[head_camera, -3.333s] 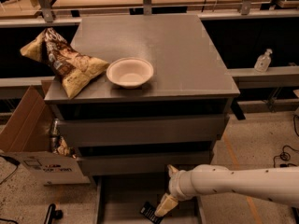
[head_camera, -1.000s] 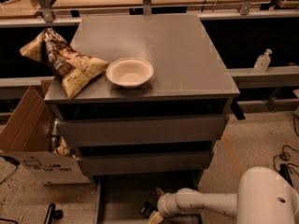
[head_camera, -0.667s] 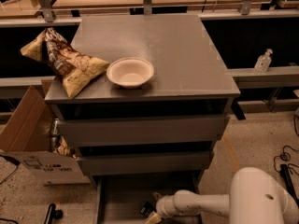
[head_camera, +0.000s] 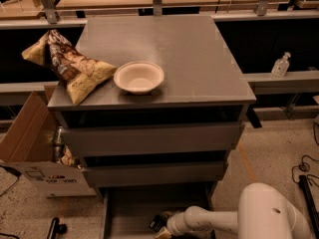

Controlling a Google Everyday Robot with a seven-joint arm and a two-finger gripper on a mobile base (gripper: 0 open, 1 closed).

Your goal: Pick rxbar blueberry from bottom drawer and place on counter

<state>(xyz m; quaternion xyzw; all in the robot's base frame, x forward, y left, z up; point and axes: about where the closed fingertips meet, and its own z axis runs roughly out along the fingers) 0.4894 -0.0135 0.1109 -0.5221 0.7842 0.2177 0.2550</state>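
The rxbar blueberry (head_camera: 157, 223), a small dark bar, lies on the floor of the open bottom drawer (head_camera: 132, 205), near the lower edge of the camera view. My gripper (head_camera: 163, 229) is down in the drawer right at the bar, partly cut off by the frame edge. The white arm (head_camera: 219, 220) reaches in from the lower right. I cannot tell whether the bar is held. The grey counter (head_camera: 174, 44) is the cabinet's top.
On the counter stand a white bowl (head_camera: 138, 77) and a tan-and-brown chip bag (head_camera: 70, 68) at the left edge. An open cardboard box (head_camera: 30, 143) sits on the floor left of the cabinet. A clear bottle (head_camera: 280, 64) stands on a ledge at the right.
The arm has swung from a level reach on the right to a lower pose, elbow now large at the lower right. The gripper has sunk onto the bar. The bar has barely moved.
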